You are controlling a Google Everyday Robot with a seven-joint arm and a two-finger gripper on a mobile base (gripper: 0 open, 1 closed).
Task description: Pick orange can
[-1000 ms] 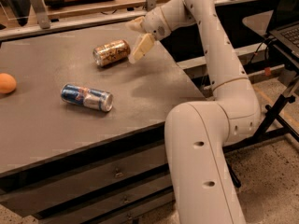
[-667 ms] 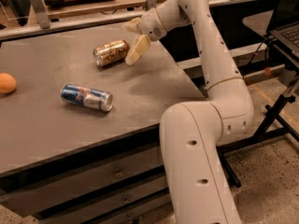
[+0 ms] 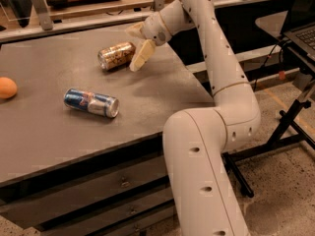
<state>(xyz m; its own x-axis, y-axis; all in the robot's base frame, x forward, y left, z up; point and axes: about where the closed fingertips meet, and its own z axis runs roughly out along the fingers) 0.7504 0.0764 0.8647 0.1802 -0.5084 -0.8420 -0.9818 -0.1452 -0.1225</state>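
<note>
The orange can (image 3: 116, 56), gold with a speckled brown pattern and silver ends, lies on its side at the back of the grey table (image 3: 44, 132). My gripper (image 3: 134, 44) is just to the right of the can's right end, close above the tabletop. It is open, with one cream finger (image 3: 141, 56) low beside the can and the other finger behind it, above the can's end. Nothing is held between them.
A blue-and-silver can (image 3: 91, 103) lies on its side in front and to the left. An orange ball (image 3: 7, 88) sits at the left edge. The table's right edge is near my arm. A laptop on a black stand (image 3: 300, 18) is at the right.
The gripper has moved a little to the left, closer to the orange can's right end. The arm's lower links have shifted left too. The cans and ball have not moved.
</note>
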